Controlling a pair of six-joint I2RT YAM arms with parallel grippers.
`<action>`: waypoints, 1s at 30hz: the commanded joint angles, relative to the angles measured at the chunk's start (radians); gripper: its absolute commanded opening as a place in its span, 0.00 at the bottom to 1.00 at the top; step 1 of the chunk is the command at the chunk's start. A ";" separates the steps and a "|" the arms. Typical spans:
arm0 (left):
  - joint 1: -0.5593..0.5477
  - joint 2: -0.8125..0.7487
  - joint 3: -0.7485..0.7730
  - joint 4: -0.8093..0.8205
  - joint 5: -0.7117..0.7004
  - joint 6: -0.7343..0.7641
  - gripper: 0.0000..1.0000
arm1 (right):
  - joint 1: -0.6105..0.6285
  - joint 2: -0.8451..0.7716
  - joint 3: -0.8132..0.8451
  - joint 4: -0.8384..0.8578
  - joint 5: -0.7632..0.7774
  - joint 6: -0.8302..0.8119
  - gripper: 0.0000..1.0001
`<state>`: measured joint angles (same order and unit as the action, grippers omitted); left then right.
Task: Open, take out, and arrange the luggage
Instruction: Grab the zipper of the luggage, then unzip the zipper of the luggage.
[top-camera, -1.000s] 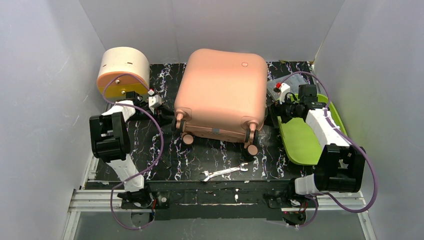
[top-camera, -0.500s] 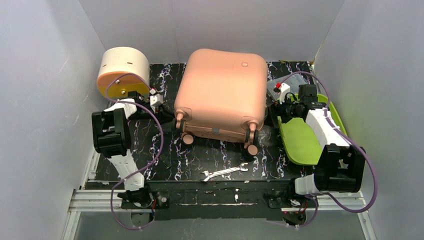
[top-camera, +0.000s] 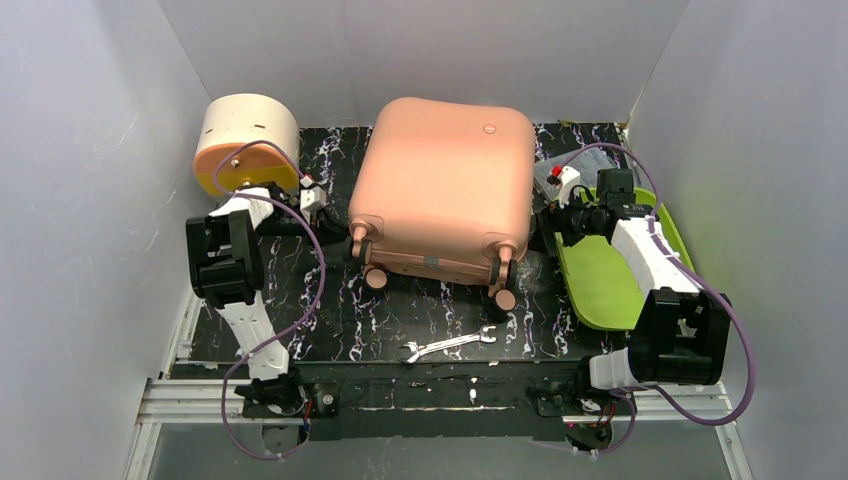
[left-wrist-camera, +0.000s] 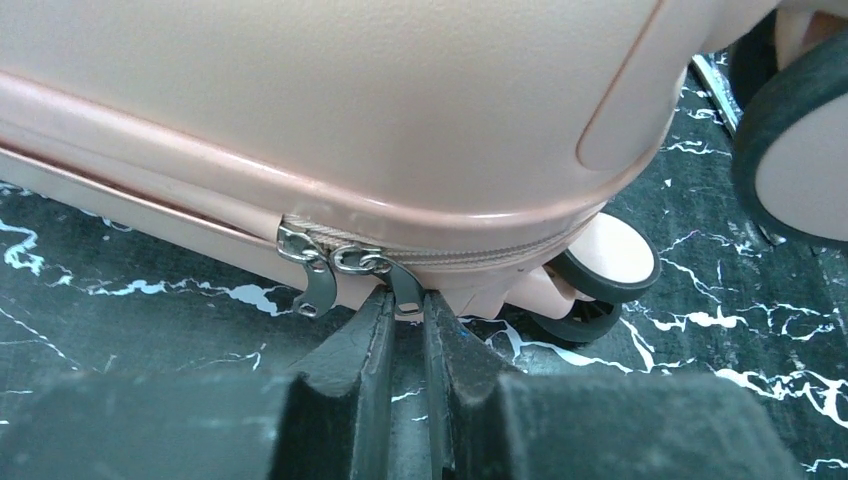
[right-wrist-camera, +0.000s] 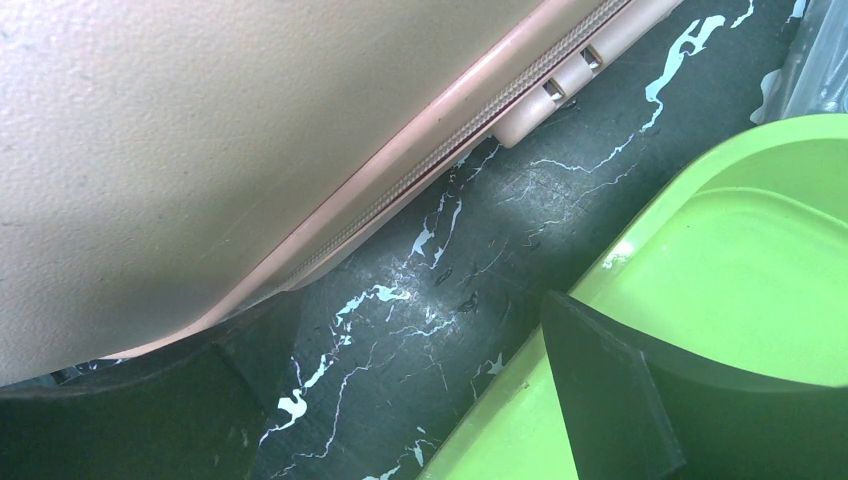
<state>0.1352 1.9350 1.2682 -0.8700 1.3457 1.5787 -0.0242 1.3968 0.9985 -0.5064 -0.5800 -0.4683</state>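
- Overhead view: your suitcase (top-camera: 440, 185) lies flat and zipped shut in the middle of the table (top-camera: 400, 310), wheels toward the arms. A round drum box (top-camera: 245, 140) sits at the far left corner, a green tray (top-camera: 600, 285) along the suitcase's right side, and a wrench (top-camera: 450, 343) near the front edge.
- Same view: your left claw (top-camera: 335, 228) is at the suitcase's near left corner. Your right claw (top-camera: 548, 225) is at its right side, above the tray's inner edge.
- Left wrist view: your left claw (left-wrist-camera: 405, 300) is clenched on a zipper pull (left-wrist-camera: 385, 268), its tab pinched between the two fingertips. A second pull (left-wrist-camera: 310, 270) hangs just left of it on the same seam, free of the fingers. One wheel (left-wrist-camera: 600, 270) shows just past the corner, low on the table.
- Right wrist view: your right claw (right-wrist-camera: 400, 330) is released, fingers wide apart and gripping nothing. One finger is close beside the suitcase shell (right-wrist-camera: 200, 130), the other over the tray (right-wrist-camera: 730, 260), with bare table between them. The zipper seam (right-wrist-camera: 450, 150) runs diagonally along the shell's edge.
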 joint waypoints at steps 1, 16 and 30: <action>-0.002 -0.005 0.056 -0.328 0.062 0.309 0.00 | -0.003 0.007 0.000 -0.005 -0.021 -0.009 1.00; 0.052 -0.001 -0.029 -0.811 0.099 0.928 0.00 | -0.003 0.015 0.006 -0.005 -0.040 0.001 1.00; 0.059 -0.022 -0.075 -0.812 0.164 0.965 0.00 | 0.073 0.056 0.031 0.015 -0.013 0.071 1.00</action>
<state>0.1947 1.9850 1.2022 -1.4696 1.4487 2.0682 -0.0231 1.4281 0.9997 -0.5041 -0.5781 -0.4278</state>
